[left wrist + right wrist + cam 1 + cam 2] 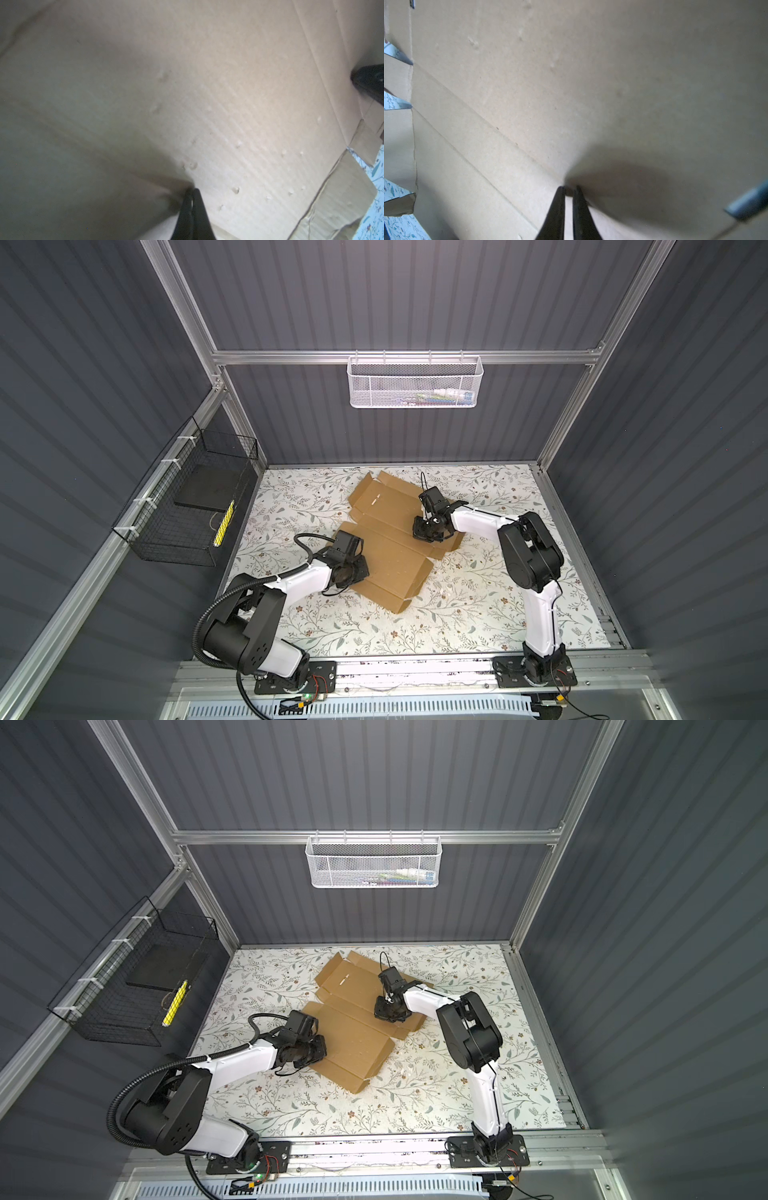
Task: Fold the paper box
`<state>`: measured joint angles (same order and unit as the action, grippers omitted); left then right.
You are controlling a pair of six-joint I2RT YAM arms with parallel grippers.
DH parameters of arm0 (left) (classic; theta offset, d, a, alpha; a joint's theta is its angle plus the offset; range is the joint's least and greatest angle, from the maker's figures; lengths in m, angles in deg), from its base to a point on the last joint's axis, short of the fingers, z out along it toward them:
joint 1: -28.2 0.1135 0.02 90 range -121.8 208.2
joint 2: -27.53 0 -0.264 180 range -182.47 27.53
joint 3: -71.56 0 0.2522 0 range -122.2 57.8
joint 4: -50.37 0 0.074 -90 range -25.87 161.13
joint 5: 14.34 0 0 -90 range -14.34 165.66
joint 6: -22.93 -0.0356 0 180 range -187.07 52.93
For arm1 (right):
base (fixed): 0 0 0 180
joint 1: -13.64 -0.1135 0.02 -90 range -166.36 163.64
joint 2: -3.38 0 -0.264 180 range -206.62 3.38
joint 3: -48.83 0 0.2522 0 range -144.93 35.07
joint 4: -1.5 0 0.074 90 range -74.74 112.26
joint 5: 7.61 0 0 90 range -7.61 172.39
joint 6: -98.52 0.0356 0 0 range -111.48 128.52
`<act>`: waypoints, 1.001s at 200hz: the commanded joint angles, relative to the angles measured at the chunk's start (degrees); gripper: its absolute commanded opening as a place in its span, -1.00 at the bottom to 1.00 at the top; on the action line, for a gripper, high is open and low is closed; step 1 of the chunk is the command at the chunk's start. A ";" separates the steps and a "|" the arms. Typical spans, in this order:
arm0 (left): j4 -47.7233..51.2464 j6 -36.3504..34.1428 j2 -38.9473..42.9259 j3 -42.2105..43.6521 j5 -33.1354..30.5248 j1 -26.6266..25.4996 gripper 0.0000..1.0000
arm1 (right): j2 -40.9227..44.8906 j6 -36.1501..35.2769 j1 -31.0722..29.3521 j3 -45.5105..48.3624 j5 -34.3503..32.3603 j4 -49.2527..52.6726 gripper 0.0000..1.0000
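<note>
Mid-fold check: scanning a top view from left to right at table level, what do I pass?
black wire basket → left gripper → right gripper → right arm's black elbow. The paper box lies under both grippers, so it has no clear place in the order.

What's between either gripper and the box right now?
Nothing visible. The left gripper is shut, tips on the box; the right gripper is slightly open, tips on the flat cardboard near a crease, pinching nothing.
</note>
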<state>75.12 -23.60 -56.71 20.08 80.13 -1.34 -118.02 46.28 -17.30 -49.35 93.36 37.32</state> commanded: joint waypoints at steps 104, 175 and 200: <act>4.75 -0.25 -1.30 -2.72 1.29 -16.58 -1.00 | -5.32 -5.02 0.85 -6.64 0.68 6.32 -0.71; 10.20 -2.98 -0.64 -9.86 -5.88 -18.45 -1.00 | -0.77 -6.12 0.87 -4.29 0.19 6.79 -0.70; 14.36 -5.92 -0.20 -13.67 -10.32 -17.56 -1.00 | 4.36 -5.94 0.64 -0.66 -0.65 5.80 -0.70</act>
<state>83.20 -25.51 -58.55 10.60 75.85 -19.79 -119.42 40.99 -16.73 -53.20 94.36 42.02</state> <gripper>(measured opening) 0.046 0.149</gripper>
